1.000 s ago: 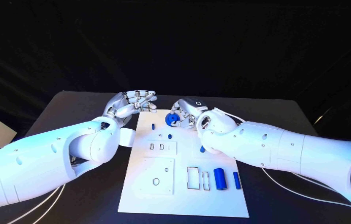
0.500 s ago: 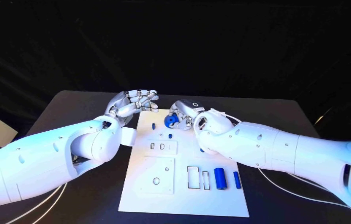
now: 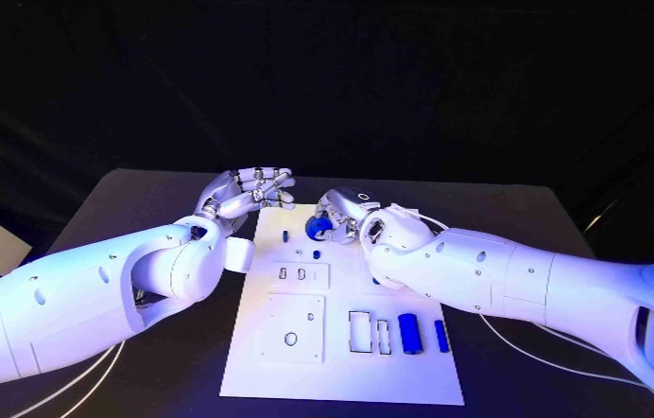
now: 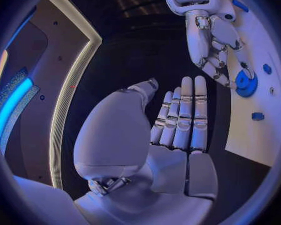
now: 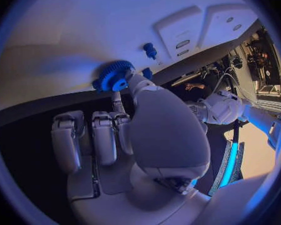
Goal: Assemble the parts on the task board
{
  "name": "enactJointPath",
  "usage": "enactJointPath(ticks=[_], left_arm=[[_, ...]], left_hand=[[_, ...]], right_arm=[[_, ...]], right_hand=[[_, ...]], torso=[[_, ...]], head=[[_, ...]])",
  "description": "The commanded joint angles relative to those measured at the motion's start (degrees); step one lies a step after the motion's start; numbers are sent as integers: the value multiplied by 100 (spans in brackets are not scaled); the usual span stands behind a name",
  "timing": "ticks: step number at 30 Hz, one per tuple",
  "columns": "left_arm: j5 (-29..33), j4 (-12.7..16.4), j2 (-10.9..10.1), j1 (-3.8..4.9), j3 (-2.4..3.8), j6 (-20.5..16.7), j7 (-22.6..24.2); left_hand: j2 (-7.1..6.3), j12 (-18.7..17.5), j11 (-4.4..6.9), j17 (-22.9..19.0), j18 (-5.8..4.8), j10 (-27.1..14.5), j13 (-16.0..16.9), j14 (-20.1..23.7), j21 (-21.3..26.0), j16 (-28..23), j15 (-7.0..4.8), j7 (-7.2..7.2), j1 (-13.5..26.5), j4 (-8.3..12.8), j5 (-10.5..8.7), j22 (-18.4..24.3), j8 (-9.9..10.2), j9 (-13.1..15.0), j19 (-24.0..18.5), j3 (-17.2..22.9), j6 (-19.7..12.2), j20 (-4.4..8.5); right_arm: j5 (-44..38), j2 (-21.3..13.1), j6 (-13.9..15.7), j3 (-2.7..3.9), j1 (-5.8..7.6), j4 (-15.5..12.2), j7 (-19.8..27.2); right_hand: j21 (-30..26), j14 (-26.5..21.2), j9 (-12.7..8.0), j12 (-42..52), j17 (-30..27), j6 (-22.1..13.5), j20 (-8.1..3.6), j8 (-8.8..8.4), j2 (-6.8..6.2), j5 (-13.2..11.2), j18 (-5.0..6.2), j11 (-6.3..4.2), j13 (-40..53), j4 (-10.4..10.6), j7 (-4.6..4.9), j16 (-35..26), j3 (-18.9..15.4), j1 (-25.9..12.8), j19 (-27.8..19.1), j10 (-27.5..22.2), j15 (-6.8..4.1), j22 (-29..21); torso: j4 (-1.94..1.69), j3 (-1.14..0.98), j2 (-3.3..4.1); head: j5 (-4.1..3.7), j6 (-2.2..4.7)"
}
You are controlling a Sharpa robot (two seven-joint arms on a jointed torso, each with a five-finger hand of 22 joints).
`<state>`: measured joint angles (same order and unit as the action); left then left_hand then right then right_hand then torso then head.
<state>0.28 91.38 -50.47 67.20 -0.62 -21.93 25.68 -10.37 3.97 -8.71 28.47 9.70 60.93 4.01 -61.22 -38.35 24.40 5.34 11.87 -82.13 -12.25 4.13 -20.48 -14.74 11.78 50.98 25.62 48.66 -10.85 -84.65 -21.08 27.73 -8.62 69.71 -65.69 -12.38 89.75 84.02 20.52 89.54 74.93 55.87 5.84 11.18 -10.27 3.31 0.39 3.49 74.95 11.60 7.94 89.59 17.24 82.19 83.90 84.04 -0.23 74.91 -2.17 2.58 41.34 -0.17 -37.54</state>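
Note:
The white task board point(image 3: 341, 371) lies in the middle of the black table. My right hand point(image 3: 349, 212) is over the board's far end and pinches a blue gear point(image 3: 321, 228) between thumb and a finger, low against the board. The right wrist view has the gear point(image 5: 112, 76) at the thumb tip, on or just above the board point(image 5: 65, 30). From the left wrist camera, the right hand point(image 4: 209, 40) touches the gear point(image 4: 245, 80). My left hand point(image 3: 253, 189) hovers beside the board's far left corner, fingers partly curled and holding nothing point(image 4: 178, 120).
A small blue peg point(image 3: 285, 235) and a blue piece point(image 3: 317, 254) stand near the gear. A blue cylinder point(image 3: 407, 329) and a blue bar point(image 3: 441, 335) lie at the board's near right, beside rectangular slots point(image 3: 358, 331). Black table point(image 3: 136, 210) surrounds the board.
My right hand has moved slightly down and toward the board with the gear. The left hand has barely moved.

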Motion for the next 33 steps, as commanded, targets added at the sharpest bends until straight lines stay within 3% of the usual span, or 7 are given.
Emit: enactJointPath(ticks=[1,6,9,11,14,23,33], left_arm=[[-2,6,14,8,6,94,27],[-2,5,12,8,6,90,24],[-2,4,11,8,5,88,22],[-2,4,9,8,5,87,21],[-2,3,5,8,5,85,18],[-2,-5,0,8,5,83,16],[-2,-22,-10,7,5,77,13]], left_hand=[[10,-27,-16,7,55,-43,-9,49,-25,38,-2,10,54,-6,-22,-8,33,5,-47,31,30,0],[8,-28,-18,9,55,-47,-10,52,-28,37,-1,11,56,-4,-22,-10,35,5,-51,32,27,0],[7,-29,-19,10,55,-50,-10,54,-31,37,0,12,57,-3,-22,-12,37,5,-55,33,25,-1],[6,-31,-21,12,54,-56,-11,58,-35,36,2,14,60,-2,-22,-15,39,4,-61,34,22,-2],[6,-31,-21,12,54,-56,-11,58,-35,36,2,14,60,-2,-22,-15,39,4,-61,34,22,-2],[3,-34,-24,16,54,-68,-13,66,-42,35,5,18,63,3,-23,-20,44,4,-73,37,16,-4],[3,-35,-28,20,53,-77,-14,73,-49,34,7,22,64,9,-22,-25,48,3,-84,41,11,-6]], right_arm=[[-42,8,-129,-16,-22,17,-57],[61,10,-156,-17,-22,32,-23],[147,3,-222,-18,-22,37,0],[205,-8,-275,-19,-22,33,14],[292,-34,-349,-21,-22,9,38],[380,-103,-398,-24,-22,-29,52],[397,-298,115,-25,-31,-159,122]], right_hand=[[25,571,-19,-74,1392,-45,-20,-33,-9,12,-39,7,1401,7,34,0,45,-95,610,508,-29,1509],[25,565,-134,-278,1366,-519,74,-360,-131,10,-39,137,1235,84,178,-10,-82,-335,610,352,88,1509],[25,561,-168,-338,1352,-610,131,-459,-118,24,-39,186,1187,363,223,-16,-431,-618,610,305,139,1509],[25,564,-166,-324,1365,-558,145,-465,-48,25,-39,187,1200,511,221,-11,-649,-846,610,316,142,1509],[25,568,-156,-293,1381,-476,140,-445,89,22,-39,172,1225,512,203,-4,-725,-1087,610,341,132,1509],[25,568,-125,-253,1382,-292,109,-372,271,16,-39,121,1259,493,143,-4,-664,-1205,610,373,93,1509],[25,569,-120,-223,1383,-249,85,-360,326,16,-39,97,1285,437,120,-3,-598,-1162,610,397,69,1509]], torso=[[-1,-1,-1],[-1,-4,2],[-3,-3,0],[-4,-3,-3],[-3,-7,-3],[-2,-8,-4],[-1,-10,-5]], head=[[-7,10],[-6,15],[-7,14],[-6,12],[-1,4],[-6,-5],[7,-3]])
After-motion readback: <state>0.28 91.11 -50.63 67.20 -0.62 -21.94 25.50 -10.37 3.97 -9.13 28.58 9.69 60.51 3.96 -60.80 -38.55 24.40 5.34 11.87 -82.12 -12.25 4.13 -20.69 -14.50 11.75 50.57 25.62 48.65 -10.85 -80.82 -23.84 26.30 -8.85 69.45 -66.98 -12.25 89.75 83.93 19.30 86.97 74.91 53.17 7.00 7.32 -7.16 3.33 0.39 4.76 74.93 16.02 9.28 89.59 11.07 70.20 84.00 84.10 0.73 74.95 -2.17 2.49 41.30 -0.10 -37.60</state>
